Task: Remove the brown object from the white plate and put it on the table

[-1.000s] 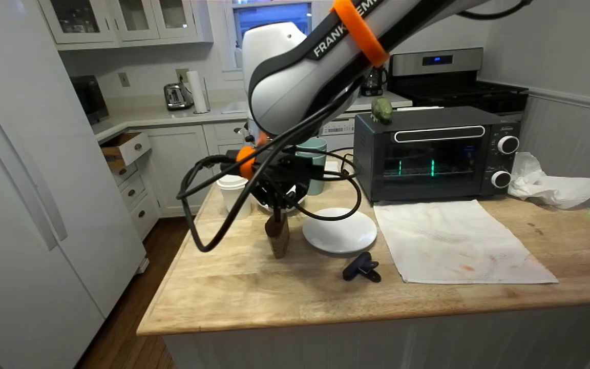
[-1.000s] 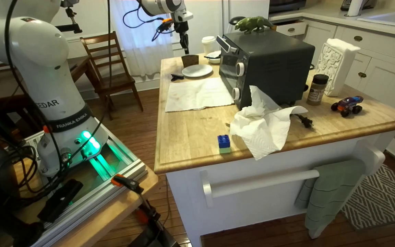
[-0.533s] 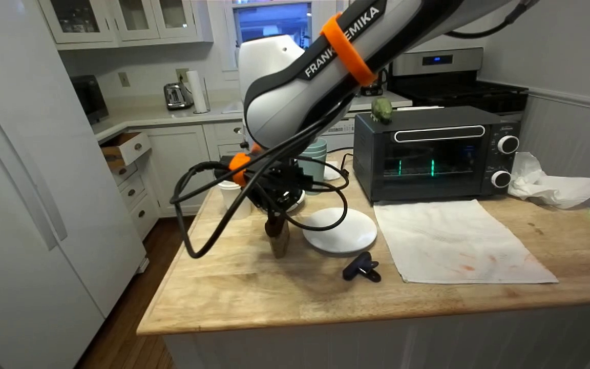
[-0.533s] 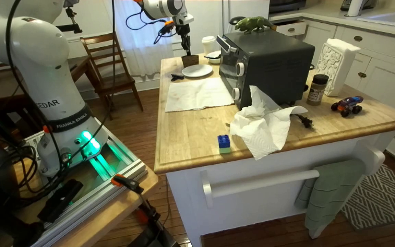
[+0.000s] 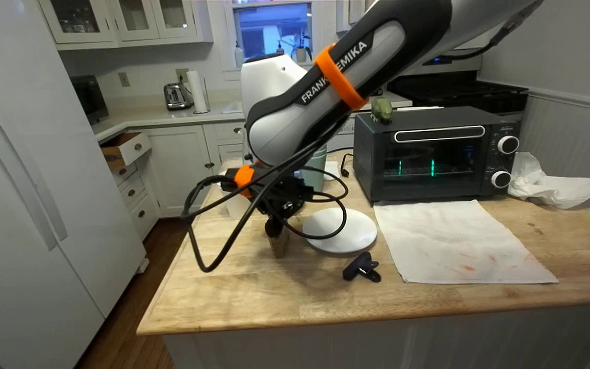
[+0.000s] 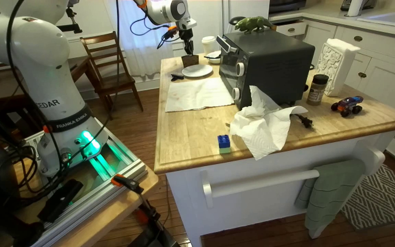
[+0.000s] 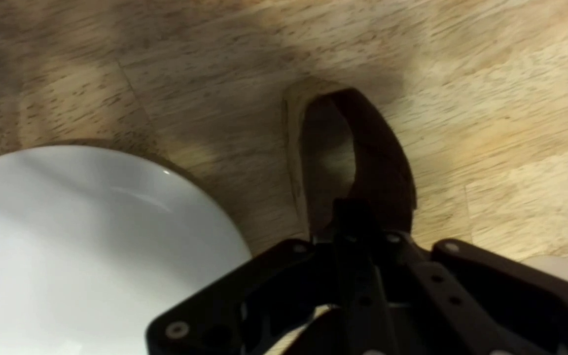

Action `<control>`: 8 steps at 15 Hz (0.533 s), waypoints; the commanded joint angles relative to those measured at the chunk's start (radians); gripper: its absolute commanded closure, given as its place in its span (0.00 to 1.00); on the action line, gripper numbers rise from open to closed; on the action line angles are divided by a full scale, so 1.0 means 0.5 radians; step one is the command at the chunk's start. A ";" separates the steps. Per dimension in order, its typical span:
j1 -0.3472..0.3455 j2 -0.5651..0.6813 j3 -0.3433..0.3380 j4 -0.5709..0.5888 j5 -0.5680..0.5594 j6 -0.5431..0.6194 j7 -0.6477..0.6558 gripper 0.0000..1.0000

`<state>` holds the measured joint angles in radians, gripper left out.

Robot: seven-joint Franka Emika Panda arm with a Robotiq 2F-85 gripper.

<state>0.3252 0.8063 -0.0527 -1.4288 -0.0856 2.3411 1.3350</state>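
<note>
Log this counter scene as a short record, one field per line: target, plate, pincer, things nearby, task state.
target: brown object, standing on the table
plate: white plate, beside the brown object, not under it
pincer: at the brown object's upper opening; shut
near plate: black clip, white sheet
appliance: toaster oven, green toy animal on top
task state: brown object on the table; release unconfirmed
</note>
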 commanded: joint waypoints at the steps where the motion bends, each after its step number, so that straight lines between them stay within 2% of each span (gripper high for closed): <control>1: 0.038 0.042 -0.028 0.076 -0.030 -0.071 0.024 0.67; 8: 0.054 0.033 -0.021 0.091 -0.036 -0.131 0.015 0.19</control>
<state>0.3394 0.8103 -0.0542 -1.4165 -0.0873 2.3069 1.3341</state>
